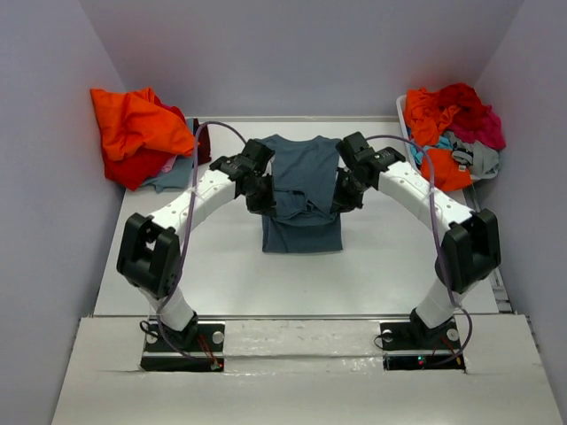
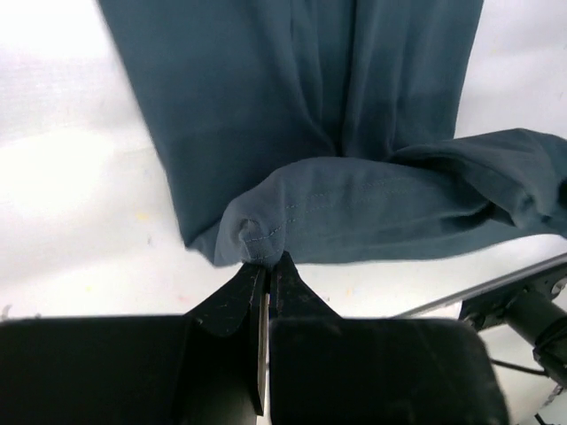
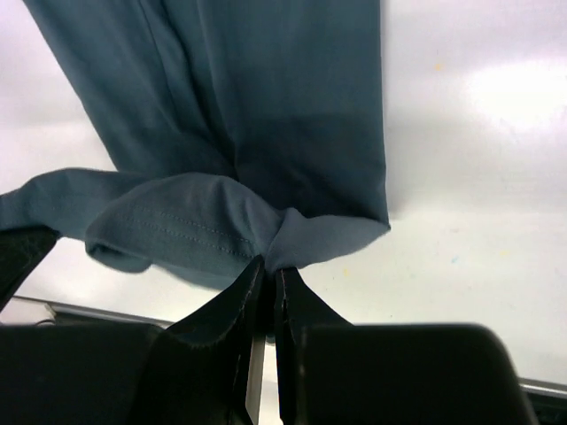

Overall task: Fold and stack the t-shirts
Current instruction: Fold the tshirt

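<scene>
While only the top view takes in the whole white desk [image 1: 381, 266], with the slate-blue t-shirt [image 1: 301, 168] at its middle, an orange-red heap [image 1: 137, 133] far left and a mixed heap [image 1: 447, 133] far right, the wrist views give us the grips. Both arms bend inward over the shirt's sides. The left gripper [image 2: 266, 263] and right gripper [image 3: 268, 266] each pinch a stitched hem corner, jaws nearly together.

Flat white tabletop [image 1: 381, 266] enclosed by pale lilac walls [image 1: 53, 221].
A white plastic bin [image 1: 400, 110] sits at the far right corner.
</scene>
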{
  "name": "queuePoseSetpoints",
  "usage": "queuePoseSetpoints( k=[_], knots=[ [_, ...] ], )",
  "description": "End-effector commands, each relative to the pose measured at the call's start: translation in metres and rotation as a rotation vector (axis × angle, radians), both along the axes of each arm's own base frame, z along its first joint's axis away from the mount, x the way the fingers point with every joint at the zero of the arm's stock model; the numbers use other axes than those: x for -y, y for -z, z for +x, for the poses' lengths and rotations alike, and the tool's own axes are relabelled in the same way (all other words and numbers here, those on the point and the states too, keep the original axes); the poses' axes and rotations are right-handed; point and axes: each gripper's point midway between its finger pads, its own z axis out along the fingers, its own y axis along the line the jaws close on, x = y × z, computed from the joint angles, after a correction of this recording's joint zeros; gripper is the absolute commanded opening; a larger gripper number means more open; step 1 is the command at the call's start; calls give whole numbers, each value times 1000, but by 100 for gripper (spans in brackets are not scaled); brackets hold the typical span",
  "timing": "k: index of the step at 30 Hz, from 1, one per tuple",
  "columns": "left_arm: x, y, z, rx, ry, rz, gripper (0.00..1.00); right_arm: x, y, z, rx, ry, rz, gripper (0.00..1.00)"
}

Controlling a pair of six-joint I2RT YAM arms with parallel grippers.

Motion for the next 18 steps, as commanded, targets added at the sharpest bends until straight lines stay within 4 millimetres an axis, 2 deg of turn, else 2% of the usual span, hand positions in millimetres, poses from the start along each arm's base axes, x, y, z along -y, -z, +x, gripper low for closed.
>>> queuePoseSetpoints(
  k=[1,2,3,5,6,7,8,18],
  knots=[
    [7,-15,41,84,15,-21,6,-12,-5,40,66,-58,30,12],
    [12,-15,48,85,20,-26,6,-16,-10,48,85,-71,36,12],
    [10,-14,55,88,9,-25,6,-16,0,54,66,-69,30,12],
    [9,-6,65,74,3,-12,6,-17,4,63,59,-71,32,12],
    [8,-11,73,84,-9,-16,6,-21,6,69,60,-82,36,12],
    [5,-5,78,71,-19,-11,6,-18,8,74,56,-73,36,12],
    [7,-8,83,81,-17,-15,6,-21,5,79,67,-76,42,12],
    [-7,3,110,66,-53,1,6,-9,15,117,62,-41,46,12]
  ],
)
